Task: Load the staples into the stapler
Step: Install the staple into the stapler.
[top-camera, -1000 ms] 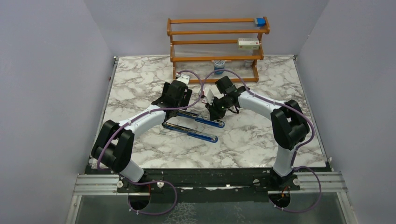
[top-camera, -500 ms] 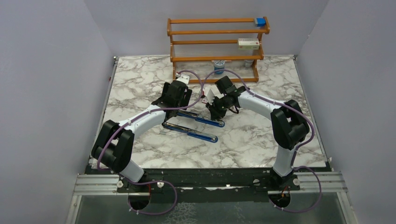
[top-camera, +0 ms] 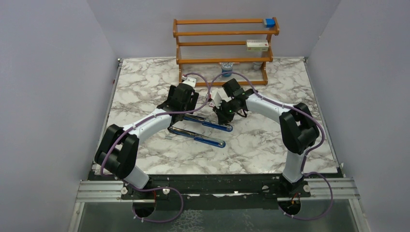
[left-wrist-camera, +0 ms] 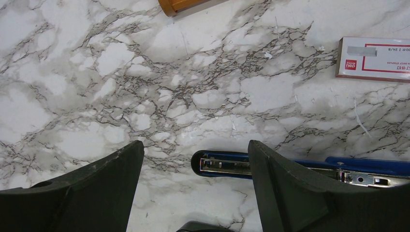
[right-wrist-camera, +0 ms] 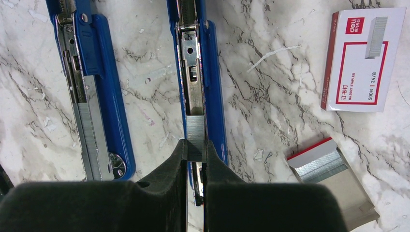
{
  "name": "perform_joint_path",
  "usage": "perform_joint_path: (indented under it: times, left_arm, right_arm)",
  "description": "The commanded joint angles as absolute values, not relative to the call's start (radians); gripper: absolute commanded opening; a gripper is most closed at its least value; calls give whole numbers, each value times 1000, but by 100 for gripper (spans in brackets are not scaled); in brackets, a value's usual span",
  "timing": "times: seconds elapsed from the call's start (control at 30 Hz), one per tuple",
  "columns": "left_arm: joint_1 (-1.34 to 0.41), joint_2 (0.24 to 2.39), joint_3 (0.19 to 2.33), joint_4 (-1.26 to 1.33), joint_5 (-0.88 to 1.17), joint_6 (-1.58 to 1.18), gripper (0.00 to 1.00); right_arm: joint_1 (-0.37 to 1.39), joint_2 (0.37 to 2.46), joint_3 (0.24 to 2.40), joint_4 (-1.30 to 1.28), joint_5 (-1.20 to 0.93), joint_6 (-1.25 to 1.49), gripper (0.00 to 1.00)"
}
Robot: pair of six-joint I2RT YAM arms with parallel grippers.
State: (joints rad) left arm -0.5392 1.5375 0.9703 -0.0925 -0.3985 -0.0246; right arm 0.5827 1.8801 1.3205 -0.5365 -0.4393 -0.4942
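Observation:
Two blue staplers lie swung open on the marble table, side by side. In the right wrist view one stapler runs up the middle and the other stapler (right-wrist-camera: 104,96) lies to its left. My right gripper (right-wrist-camera: 196,145) is shut on a short silver strip of staples (right-wrist-camera: 195,128), held right over the middle stapler's channel. My left gripper (left-wrist-camera: 196,147) is open and empty above the table. The rounded end of one stapler shows between its fingers. In the top view the left gripper (top-camera: 186,115) and right gripper (top-camera: 223,116) flank the staplers.
A red-and-white staple box (right-wrist-camera: 365,60) lies right of the staplers, also seen in the left wrist view (left-wrist-camera: 374,58). Its open tray with more staples (right-wrist-camera: 321,166) lies nearby. A wooden rack (top-camera: 222,60) at the back holds a blue block (top-camera: 269,22) and a box (top-camera: 257,45).

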Motion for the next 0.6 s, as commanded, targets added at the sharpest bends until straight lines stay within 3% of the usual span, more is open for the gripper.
perform_joint_path:
  times: [0.0,0.57]
  left_arm:
    - [-546,1522,991,-80,-425,-18,82]
    - [-550,1522,992,-80,-427,-18,82]
  right_arm:
    - [588,1933,1355,-594,-431,-503,1]
    - [587,1963,1375,-628,-423,-513,4]
